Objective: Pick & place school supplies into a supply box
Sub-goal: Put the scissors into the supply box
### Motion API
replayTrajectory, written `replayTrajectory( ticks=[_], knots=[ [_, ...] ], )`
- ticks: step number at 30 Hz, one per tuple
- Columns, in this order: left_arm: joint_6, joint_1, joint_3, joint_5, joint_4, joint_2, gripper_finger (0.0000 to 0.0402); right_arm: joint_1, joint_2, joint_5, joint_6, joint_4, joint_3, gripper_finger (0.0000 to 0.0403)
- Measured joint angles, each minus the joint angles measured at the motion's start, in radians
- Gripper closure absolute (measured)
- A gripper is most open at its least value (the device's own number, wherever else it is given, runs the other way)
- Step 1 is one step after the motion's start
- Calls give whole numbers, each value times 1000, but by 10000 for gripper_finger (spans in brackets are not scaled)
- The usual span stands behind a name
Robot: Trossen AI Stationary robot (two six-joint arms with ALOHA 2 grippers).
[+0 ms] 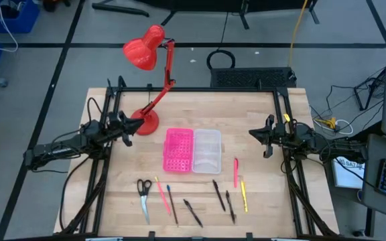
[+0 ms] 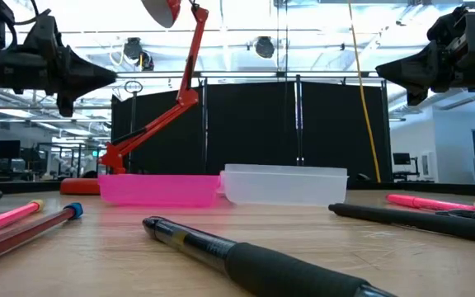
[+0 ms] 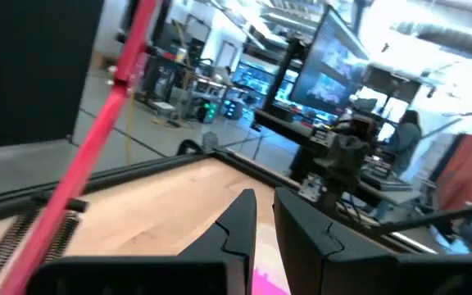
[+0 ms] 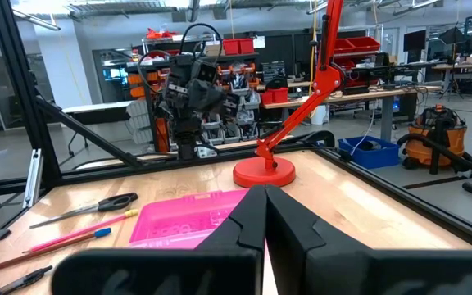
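High view: left gripper (image 1: 129,129) hovers slightly open and right gripper (image 1: 258,136) hovers closed, both empty.

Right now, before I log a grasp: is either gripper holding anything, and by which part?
Nothing is held. The left gripper hovers slightly open and the right gripper shut, both empty above the table.
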Motion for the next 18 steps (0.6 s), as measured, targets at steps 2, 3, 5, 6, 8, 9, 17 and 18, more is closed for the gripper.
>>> replayTrajectory(
  ticks=[2, 3, 5, 6, 8, 9, 17, 18],
  knots=[
    [20, 0, 0, 25, 3, 0, 350, 0, 0, 0, 6, 3, 0, 403],
    [31, 0, 0, 35, 0, 0, 350, 0, 0, 0, 6, 5, 0, 403],
    [35, 0, 0, 40, -6, 5, 350, 0, 0, 0, 6, 5, 0, 403],
    [34, 0, 0, 39, -9, 7, 350, 0, 0, 0, 6, 6, 0, 403],
    [30, 0, 0, 39, 4, 7, 350, 0, 0, 0, 7, 8, 0, 403],
    [26, 0, 0, 42, 30, 7, 350, 0, 0, 0, 7, 8, 0, 403],
    [-82, -102, 260, -83, -247, 104, 350, 2, 0, -1, 32, 13, 0, 403],
    [-120, -127, 314, -122, -324, 151, 350, 2, 0, -1, 27, 13, 0, 403]
  ],
)
